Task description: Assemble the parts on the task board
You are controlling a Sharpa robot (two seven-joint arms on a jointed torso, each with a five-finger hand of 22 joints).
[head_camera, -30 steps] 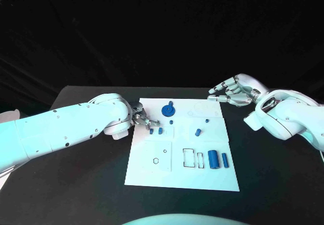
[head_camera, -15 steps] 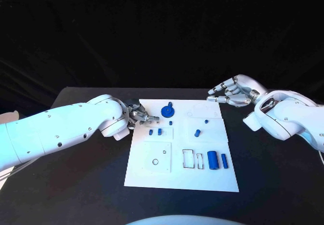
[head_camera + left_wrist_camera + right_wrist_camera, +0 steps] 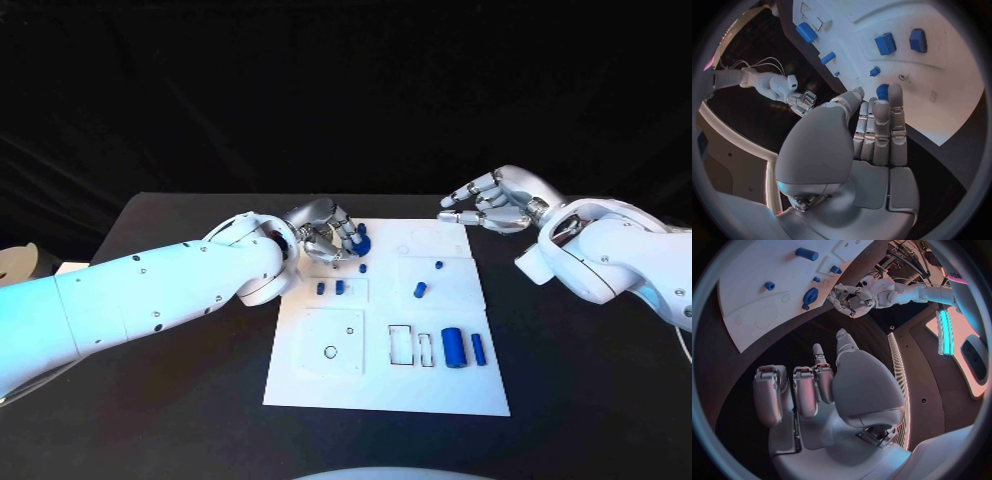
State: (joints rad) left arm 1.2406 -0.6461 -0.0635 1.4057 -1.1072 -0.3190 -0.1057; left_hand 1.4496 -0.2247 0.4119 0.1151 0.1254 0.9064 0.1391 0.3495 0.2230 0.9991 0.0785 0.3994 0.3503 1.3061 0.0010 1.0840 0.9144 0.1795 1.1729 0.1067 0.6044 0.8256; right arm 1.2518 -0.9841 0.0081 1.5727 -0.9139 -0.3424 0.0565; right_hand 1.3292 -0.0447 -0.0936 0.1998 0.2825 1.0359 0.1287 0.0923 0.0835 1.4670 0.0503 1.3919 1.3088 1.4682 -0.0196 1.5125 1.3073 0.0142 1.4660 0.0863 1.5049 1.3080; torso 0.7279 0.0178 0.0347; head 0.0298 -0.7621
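The white task board [image 3: 361, 385] lies in the middle of the table. A round blue disc part [image 3: 361, 242] sits near the board's far edge. My left hand [image 3: 326, 233] hovers right beside the disc, fingers stretched toward it [image 3: 882, 91] and holding nothing; in the right wrist view a small gap shows between this hand [image 3: 848, 297] and the disc [image 3: 809, 295]. Two small blue blocks [image 3: 330, 287] stand just nearer than the hand. My right hand [image 3: 490, 206] floats off the board's far right corner, fingers loosely bent and nothing in them [image 3: 817, 390].
More blue parts lie on the board: a small peg [image 3: 366, 266], a short piece [image 3: 420, 290], a thick cylinder [image 3: 454, 346] and a slim one [image 3: 477, 348] beside rectangular slots [image 3: 404, 343]. Black table [image 3: 173, 400] surrounds the board.
My left hand has moved from the board's left edge by the small blocks toward the far end, ending beside the blue disc. The right hand has barely moved.
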